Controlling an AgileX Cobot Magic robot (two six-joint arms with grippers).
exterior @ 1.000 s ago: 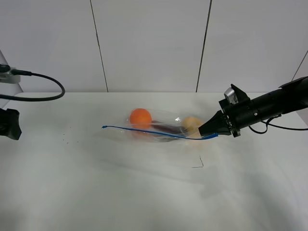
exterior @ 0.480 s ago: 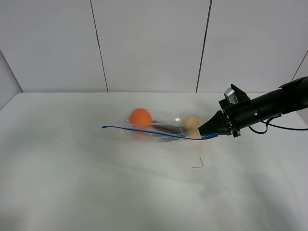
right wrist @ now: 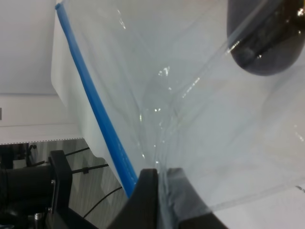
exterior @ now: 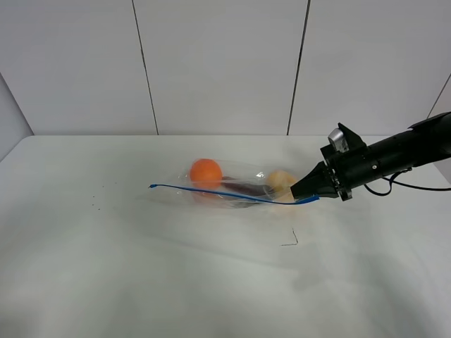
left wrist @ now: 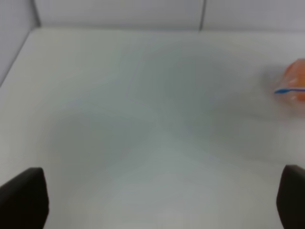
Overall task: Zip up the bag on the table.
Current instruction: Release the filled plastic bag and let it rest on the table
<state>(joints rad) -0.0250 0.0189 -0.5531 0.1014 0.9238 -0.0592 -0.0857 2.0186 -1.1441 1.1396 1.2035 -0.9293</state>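
The clear bag [exterior: 236,186] lies in the middle of the white table [exterior: 141,267]. Its blue zipper strip [exterior: 218,192] runs along the near edge. An orange ball [exterior: 206,171], a dark purple item [exterior: 243,189] and a yellowish item [exterior: 280,180] show through it. My right gripper [exterior: 304,196] is shut on the bag's right corner at the end of the strip; the right wrist view shows its fingertips [right wrist: 147,191] pinching the plastic beside the blue strip [right wrist: 95,107]. My left gripper [left wrist: 152,200] is open, far left, out of the high view; the bag's orange end [left wrist: 296,83] shows at the left wrist view's right edge.
White wall panels stand behind the table. A small dark mark [exterior: 291,240] lies on the table in front of the bag. A black cable [exterior: 416,186] trails from the right arm near the table's right edge.
The left arm and its cable have drawn back off the left edge of the high view. The bag and the right gripper have not moved.
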